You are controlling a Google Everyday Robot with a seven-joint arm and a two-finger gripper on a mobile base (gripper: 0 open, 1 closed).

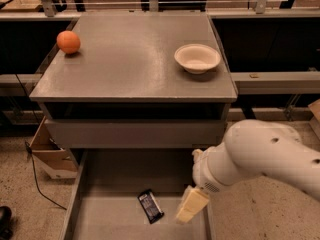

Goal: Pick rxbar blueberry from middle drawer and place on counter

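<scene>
Camera view, from the left: a cardboard box [47, 156] sits on the floor beside the cabinet's left side, below the counter's front left corner. On the counter [130, 69] an orange ball [68, 42] rests near the far left corner, close to the left edge. From there the grey top runs bare across its middle and along its whole front edge, which leaves us a wide flat stretch.

Below the front edge there is a plain drawer front [135, 133], and beneath it the drawer [105, 219] stands pulled out toward us, with its low left wall in sight. Its floor is bare on the left half. The snack bar [150, 206] lies flat on the drawer floor about midway between the side walls, turned at a slant and well clear of the left wall.

Just to the right of the bar, and apart from it, the gripper [191, 205] hangs over the right part of the drawer, near its right wall and below the counter's front edge. It is spread wide open; it holds nothing. The white arm [270, 156] reaches in from the right, outside the cabinet's front right corner.

Up on the counter, a white bowl [197, 58] stands upright near the right edge, toward the far right corner.
</scene>
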